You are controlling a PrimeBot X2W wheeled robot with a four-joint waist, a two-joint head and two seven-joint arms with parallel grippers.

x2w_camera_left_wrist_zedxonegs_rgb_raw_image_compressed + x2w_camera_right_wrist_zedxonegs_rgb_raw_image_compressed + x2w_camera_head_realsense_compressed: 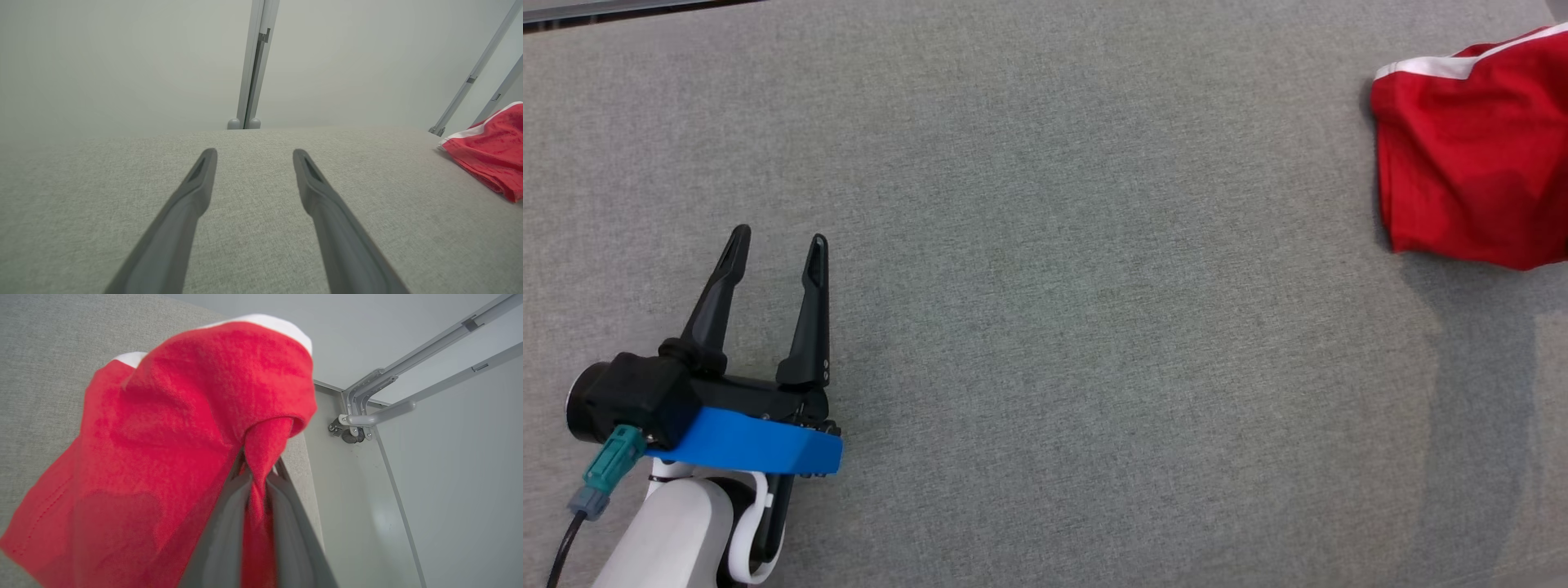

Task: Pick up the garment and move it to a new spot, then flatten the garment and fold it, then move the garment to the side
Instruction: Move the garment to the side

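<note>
The garment point(1474, 155) is red cloth with a white band, bunched at the far right edge of the grey table; it casts a shadow below itself. In the right wrist view my right gripper point(259, 467) is shut on a pinched fold of the garment point(171, 449), and the rest of the cloth hangs to the left over the table. My left gripper point(778, 245) rests at the lower left of the table, open, with nothing between its fingers point(200, 179). From the left wrist view the garment point(490, 151) lies far off to the right.
The grey cloth-covered table point(1054, 286) spreads wide between the two arms. Its far edge point(245, 130) meets a pale wall with a metal post point(255, 61). Past the table's right edge stands a grey metal frame point(367, 412) over a pale floor.
</note>
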